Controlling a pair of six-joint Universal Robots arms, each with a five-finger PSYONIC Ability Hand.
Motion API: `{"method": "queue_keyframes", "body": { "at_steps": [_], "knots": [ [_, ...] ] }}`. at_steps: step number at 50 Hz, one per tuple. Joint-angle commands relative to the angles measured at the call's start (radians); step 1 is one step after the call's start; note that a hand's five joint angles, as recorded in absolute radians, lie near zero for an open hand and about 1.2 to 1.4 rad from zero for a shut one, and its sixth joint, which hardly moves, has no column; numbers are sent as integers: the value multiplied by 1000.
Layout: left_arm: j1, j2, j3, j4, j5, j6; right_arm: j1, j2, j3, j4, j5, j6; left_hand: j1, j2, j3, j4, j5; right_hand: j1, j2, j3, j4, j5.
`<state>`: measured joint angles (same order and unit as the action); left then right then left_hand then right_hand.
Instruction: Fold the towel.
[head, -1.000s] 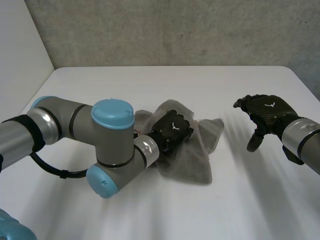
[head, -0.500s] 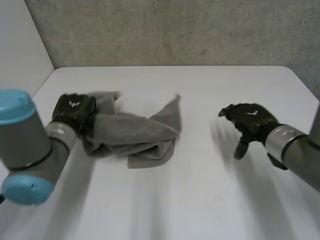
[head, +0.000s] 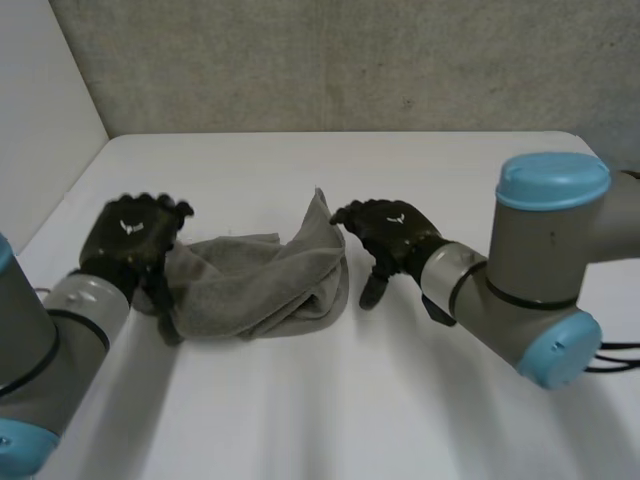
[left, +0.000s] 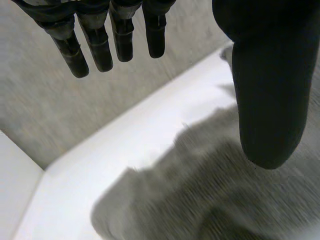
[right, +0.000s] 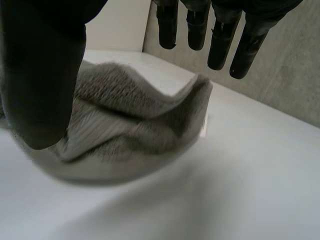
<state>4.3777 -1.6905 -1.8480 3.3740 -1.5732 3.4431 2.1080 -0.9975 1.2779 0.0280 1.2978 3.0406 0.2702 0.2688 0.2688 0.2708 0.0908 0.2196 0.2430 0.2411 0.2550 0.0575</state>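
Towel (head: 255, 285) — grey, crumpled in loose folds, lay left of centre on the white table (head: 420, 400), with one corner peaked upward at its right end. Left hand (head: 135, 235) sat at the towel's left end, its fingers (left: 100, 50) straight and held apart from the thumb, gripping nothing. Right hand (head: 392, 232) stood just beside the raised corner — fingers (right: 220, 45) extended, thumb apart, no cloth pinched. Grey wall (head: 350, 60) ran along the table's far edge.

A white table (head: 400, 170) meets a rough grey wall (head: 350, 60) and a white side wall (head: 40, 80).
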Motion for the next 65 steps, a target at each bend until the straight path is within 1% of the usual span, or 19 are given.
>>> {"method": "queue_keyframes", "body": {
  "at_steps": [1,5,11,14,16,17,21,22,24,25,33,43,52,58,59,60,62,63,65],
  "knots": [
    [5,-43,118,-10,81,7,18,88,-155,33,6,3,14,15,15,13,19,-45,-68,-67,-80,-58],
    [5,-187,220,-76,157,47,46,169,-265,95,5,1,23,24,24,22,27,-9,-32,-30,-44,-21],
    [11,-308,328,-206,167,113,56,253,-348,150,3,0,37,39,39,37,42,56,33,35,21,44],
    [31,-371,385,-288,170,130,61,301,-381,159,1,0,111,112,112,110,116,191,168,170,156,179],
    [51,-425,421,-350,174,134,61,321,-391,158,-15,0,172,174,174,172,177,469,445,447,433,456],
    [51,-425,421,-350,174,134,61,321,-391,158,-15,0,172,174,174,172,177,470,447,449,435,458],
    [52,-449,438,-392,176,137,61,324,-393,142,-20,-2,178,180,180,178,183,877,853,855,841,864],
    [52,-449,438,-392,176,137,61,324,-393,142,-20,-2,178,180,180,178,183,878,855,857,843,866],
    [51,-448,434,-392,176,137,59,312,-388,121,-20,-2,178,180,180,178,183,1175,1152,1154,1140,1163],
    [51,-448,434,-392,176,137,59,312,-388,121,-20,-2,178,180,180,178,183,1177,1153,1155,1141,1164],
    [39,-399,421,-403,176,137,50,172,-279,95,-34,-31,169,171,171,169,174,1177,1153,1155,1141,1164],
    [-1,-393,408,-403,177,137,-29,-157,55,133,-121,-308,84,86,86,84,89,1177,1153,1155,1141,1164],
    [-50,-403,400,-413,228,139,-106,-319,225,234,-138,-444,140,141,141,139,145,1177,1153,1155,1141,1164],
    [-81,-409,377,-453,237,176,-152,-359,259,308,-158,-511,392,394,394,392,397,1177,1153,1155,1141,1164],
    [-87,-411,381,-452,236,197,-152,-357,255,328,-172,-529,567,568,568,566,572,1177,1153,1155,1141,1164],
    [-87,-411,381,-452,236,197,-152,-357,255,328,-172,-529,569,570,570,568,574,1177,1153,1155,1141,1164],
    [-92,-409,400,-444,229,228,-160,-352,238,360,-186,-565,914,915,915,913,918,1177,1153,1155,1141,1164],
    [-92,-409,400,-444,229,228,-160,-352,238,360,-186,-565,915,916,916,914,920,1177,1153,1155,1141,1164],
    [-92,-413,456,-415,225,235,-174,-330,192,360,-187,-598,1125,1127,1127,1125,1130,1177,1153,1155,1141,1164]
  ]
}}
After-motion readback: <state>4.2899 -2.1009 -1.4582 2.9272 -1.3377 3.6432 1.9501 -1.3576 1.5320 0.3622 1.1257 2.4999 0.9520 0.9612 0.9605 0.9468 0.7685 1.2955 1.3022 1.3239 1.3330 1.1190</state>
